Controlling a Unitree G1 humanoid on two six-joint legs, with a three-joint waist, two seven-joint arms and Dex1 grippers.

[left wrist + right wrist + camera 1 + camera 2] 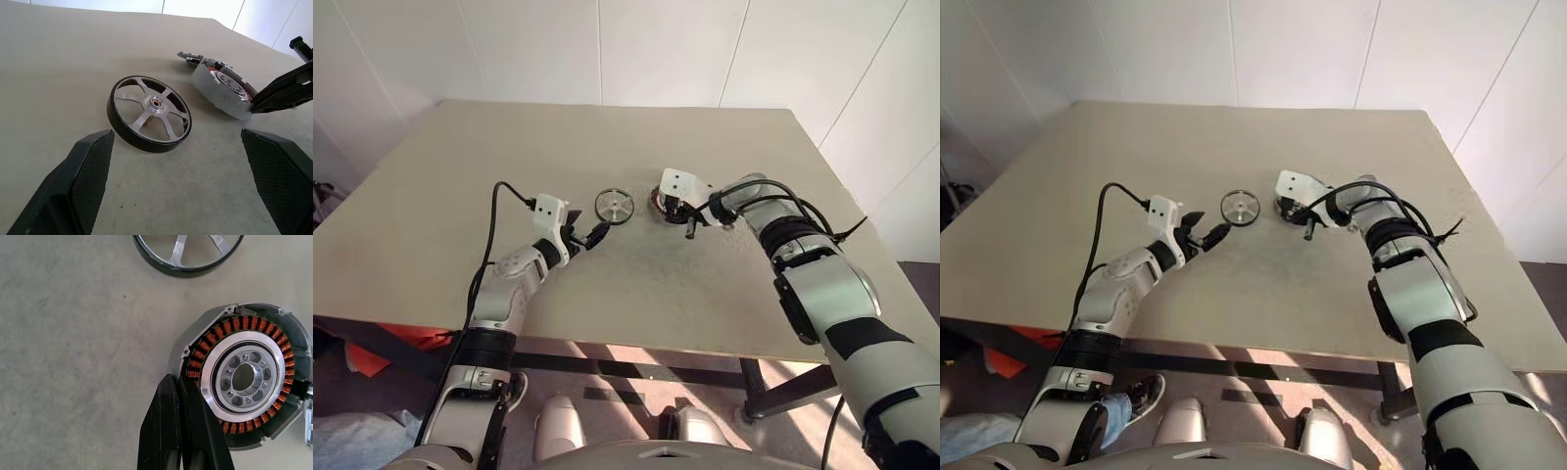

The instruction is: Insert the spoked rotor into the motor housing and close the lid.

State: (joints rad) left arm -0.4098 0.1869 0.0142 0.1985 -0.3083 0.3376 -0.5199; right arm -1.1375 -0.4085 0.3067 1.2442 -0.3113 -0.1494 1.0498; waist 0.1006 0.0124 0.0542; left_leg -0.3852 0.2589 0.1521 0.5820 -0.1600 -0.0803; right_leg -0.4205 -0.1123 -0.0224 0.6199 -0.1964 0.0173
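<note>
The spoked rotor (pixel 149 112), a silver spoked disc with a black rim, lies flat on the table. My left gripper (pixel 591 235) hovers level just short of it, open, with the rotor ahead between its fingers (pixel 88 171) and not touching them. The motor housing (pixel 244 377) shows its copper windings and sits tilted to the rotor's right. My right gripper (pixel 170 379) is shut, its fingertips lying over the housing's near rim. I cannot tell whether the rim is pinched. A flat grey edge, which may be the lid (pixel 190 56), peeks out behind the housing.
The beige table (pixel 460 176) has wide bare surface on all sides of the parts. White walls stand behind its far edge. A black cable (pixel 495 196) loops up from my left wrist.
</note>
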